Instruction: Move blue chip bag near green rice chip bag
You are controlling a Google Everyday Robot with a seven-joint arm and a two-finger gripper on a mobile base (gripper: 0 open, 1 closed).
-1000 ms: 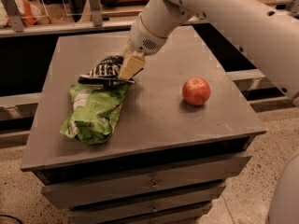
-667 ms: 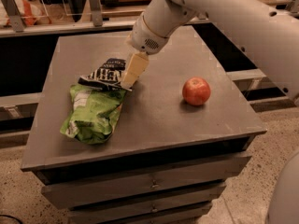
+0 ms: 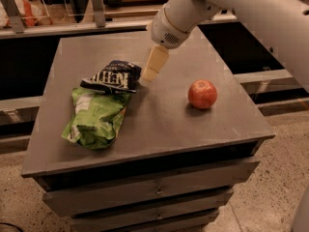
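Observation:
The blue chip bag (image 3: pixel 113 76) is small, dark navy with white block lettering. It lies on the grey table, its lower edge overlapping the top of the green rice chip bag (image 3: pixel 96 116). The green bag is larger, light green, and lies flat near the table's front left. My gripper (image 3: pixel 147 76) comes down from the white arm at the upper right. Its cream tip sits just right of the blue bag's right end, well above the table top. It does not touch the bag.
A red apple (image 3: pixel 202 94) sits on the right side of the grey table (image 3: pixel 159 129). The table has drawers below its front edge. A shelf with rails runs behind the table.
My gripper has drawn slightly right and up from the blue bag's right end. The blue bag lies in the same place against the green bag.

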